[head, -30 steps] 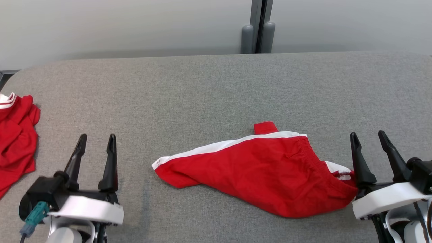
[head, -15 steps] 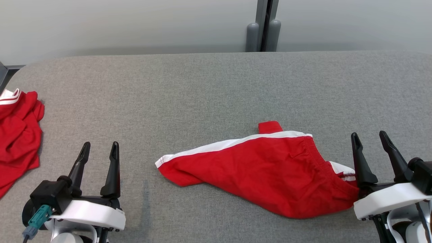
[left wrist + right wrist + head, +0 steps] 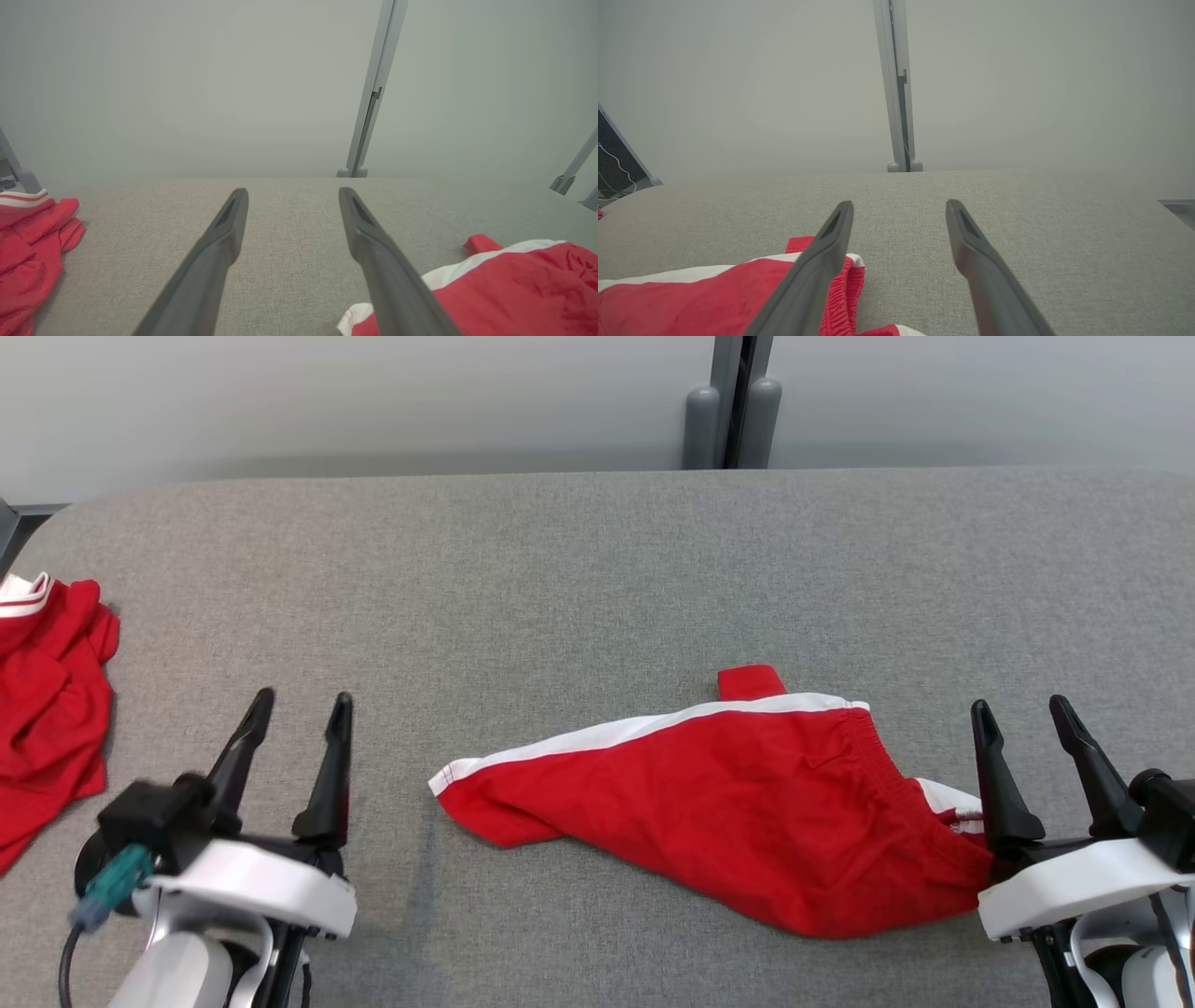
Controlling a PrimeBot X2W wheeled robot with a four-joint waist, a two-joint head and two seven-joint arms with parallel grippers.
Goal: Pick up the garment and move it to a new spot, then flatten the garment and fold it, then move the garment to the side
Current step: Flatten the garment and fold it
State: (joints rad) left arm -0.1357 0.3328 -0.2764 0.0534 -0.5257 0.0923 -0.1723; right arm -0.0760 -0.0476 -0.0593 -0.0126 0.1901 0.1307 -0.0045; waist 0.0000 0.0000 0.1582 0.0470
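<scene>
Lying flattish on the grey padded table (image 3: 560, 579), centre-right: red shorts (image 3: 747, 812), white side stripe. Long axis left-right; leg hem points left, elastic waistband right, just beside the right gripper (image 3: 1018, 705). Left gripper (image 3: 304, 698) well apart. Both jaws wide, holding nothing. 1 other red garment (image 3: 47, 709), far left.
</scene>
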